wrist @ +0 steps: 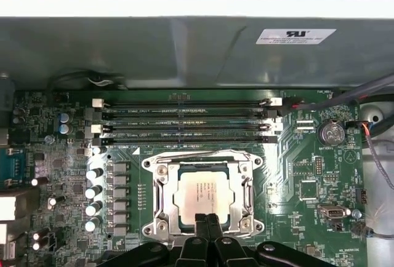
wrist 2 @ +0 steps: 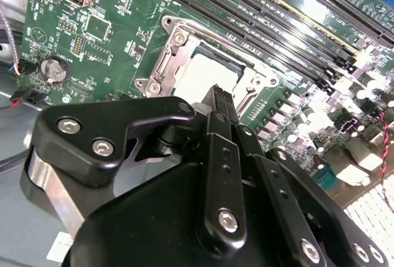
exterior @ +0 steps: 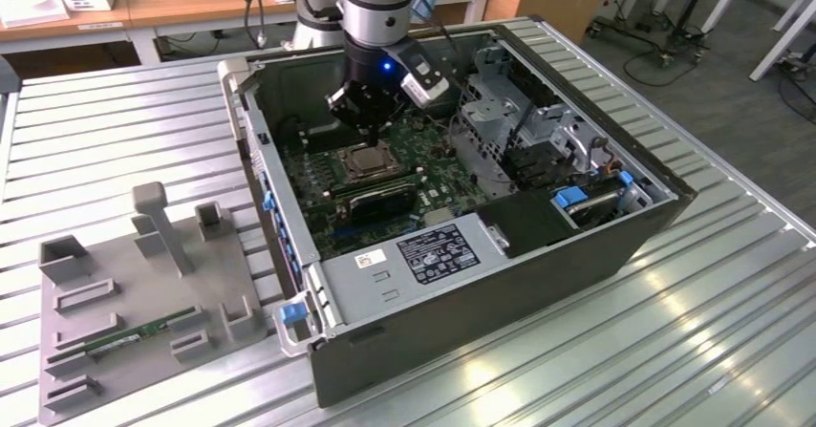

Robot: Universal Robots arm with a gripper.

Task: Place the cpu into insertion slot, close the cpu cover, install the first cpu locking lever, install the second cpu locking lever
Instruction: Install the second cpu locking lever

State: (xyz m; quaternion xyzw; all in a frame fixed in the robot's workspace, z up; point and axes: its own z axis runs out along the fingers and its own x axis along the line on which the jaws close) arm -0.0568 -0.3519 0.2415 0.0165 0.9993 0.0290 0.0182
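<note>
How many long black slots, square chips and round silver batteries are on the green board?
In the first wrist view:
Long black slots: 4
The cpu, a square chip: 1
Round silver battery: 1
Total: 6
</note>
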